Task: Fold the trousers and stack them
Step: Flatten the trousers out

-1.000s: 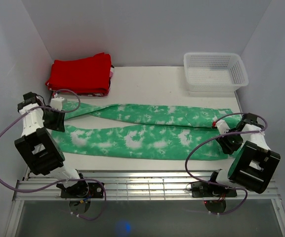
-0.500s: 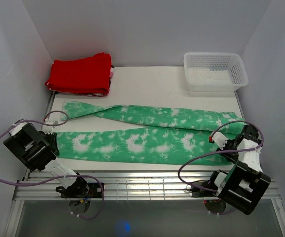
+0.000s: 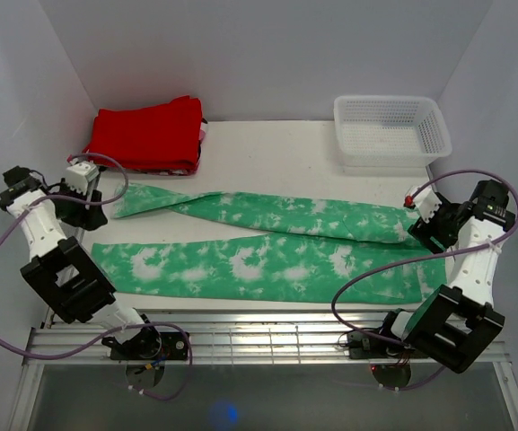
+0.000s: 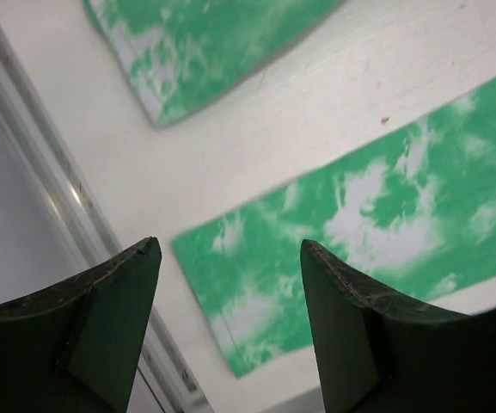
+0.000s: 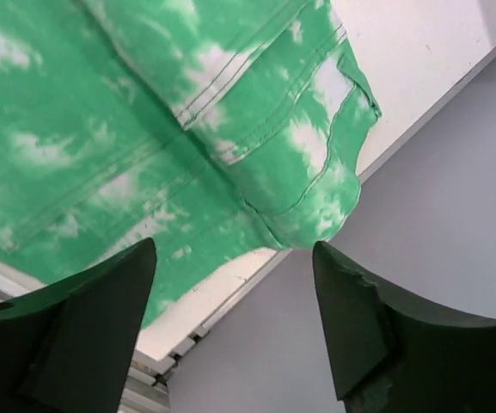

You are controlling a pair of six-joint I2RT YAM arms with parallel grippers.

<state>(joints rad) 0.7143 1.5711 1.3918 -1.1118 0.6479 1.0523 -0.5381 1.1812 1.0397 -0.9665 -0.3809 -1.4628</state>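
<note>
Green tie-dye fabric: the trousers [image 3: 241, 265] lie flat across the table [image 3: 276, 153], waist at 3 o'clock, both cuffs at 9 o'clock. The legs are splayed in a narrow V and are not yet laid together.

Left claw [image 3: 86, 190]: over the far leg's cuff at 9 o'clock, jaws wide, gripping nothing; the wrist view shows only cloth and bare table below.

Right claw [image 3: 425, 223]: over the waist at 3 o'clock, jaws wide, empty.

Judgement: one claw sits at each end so that the far leg can be lifted at both ends and folded onto the near one.

Surroundings: a red folded garment [image 3: 146, 135] at 11 o'clock, just beside the far cuff, is the likely stack. A white basket [image 3: 389, 153] at 1 o'clock sits apart.

Obstacles: nothing lies on the cloth. The waist corner sits at the table's right edge, close to the side wall, which leaves little room there.
</note>
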